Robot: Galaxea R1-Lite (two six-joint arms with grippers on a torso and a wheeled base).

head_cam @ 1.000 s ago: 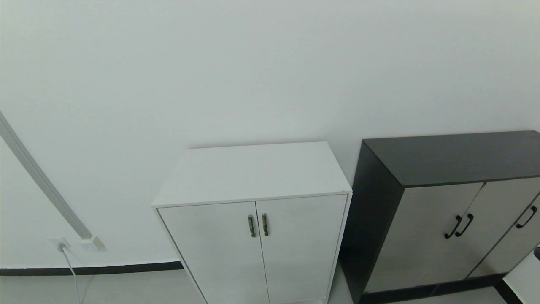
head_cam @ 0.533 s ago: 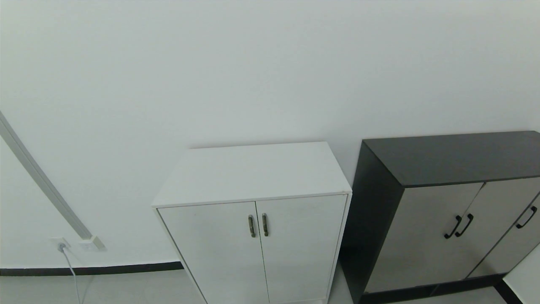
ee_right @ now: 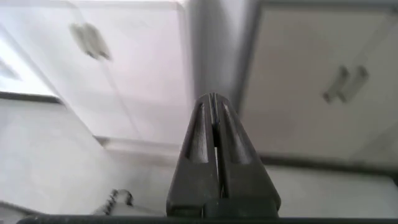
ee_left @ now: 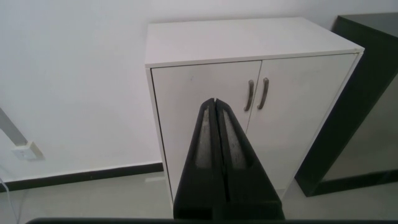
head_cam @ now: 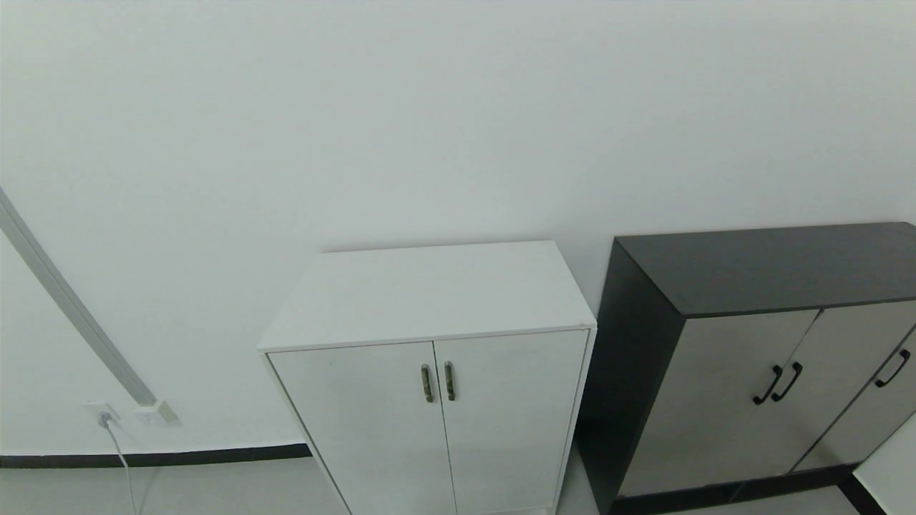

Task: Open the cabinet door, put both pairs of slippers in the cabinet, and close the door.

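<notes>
Cabinet (head_cam: 429, 300): foot cut off at the head view's edge, fronts smeared in the right wrist view. White, two doors shut, paired grey handles (head_cam: 428, 383) at the seam, it stands against the white wall (head_cam: 429, 107) just beside a black cabinet (head_cam: 751, 272) on grey floor (head_cam: 179, 493). Left gripper (ee_left: 215, 107) and right gripper (ee_right: 214, 102) face the fronts, both pinched closed on nothing.

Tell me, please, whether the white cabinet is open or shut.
Shut: both doors of the white cabinet sit flush with its front, handles side by side at the centre seam.
</notes>
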